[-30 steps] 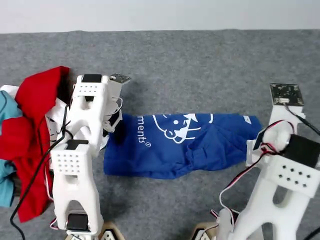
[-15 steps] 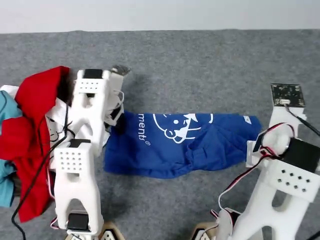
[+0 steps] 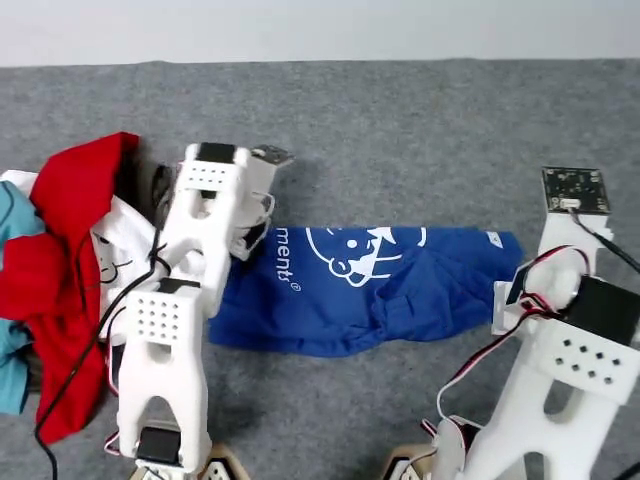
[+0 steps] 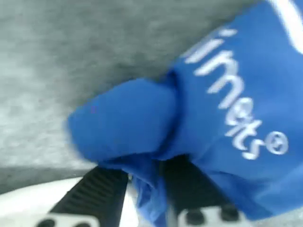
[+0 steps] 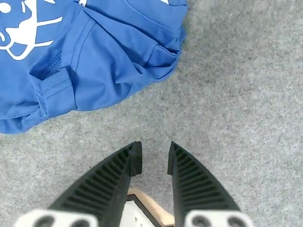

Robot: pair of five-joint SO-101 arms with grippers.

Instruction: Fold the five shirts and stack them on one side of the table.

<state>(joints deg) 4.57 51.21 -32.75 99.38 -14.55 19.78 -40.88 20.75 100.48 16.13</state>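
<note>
A blue shirt (image 3: pixel 370 285) with white print lies crumpled across the middle of the grey table. My left gripper (image 3: pixel 243 243) is at the shirt's left end, shut on a bunched fold of the blue shirt (image 4: pixel 227 85); in the left wrist view the cloth hangs between the black fingers (image 4: pixel 102 187) of the left gripper (image 4: pixel 144 177). The right arm (image 3: pixel 570 340) stands by the shirt's right end. My right gripper (image 5: pixel 155 153) hovers over bare carpet just short of the blue shirt's (image 5: pixel 85 56) hem, its fingers a narrow gap apart with nothing between them.
A heap of unfolded shirts lies at the table's left edge: a red one (image 3: pixel 70 230), a white one (image 3: pixel 120 245) and a teal one (image 3: pixel 10 220). Bare grey carpet (image 3: pixel 420 130) stretches behind the blue shirt and to the right.
My left arm has shifted slightly right, and the blue shirt lies much as before. The right arm has barely shifted.
</note>
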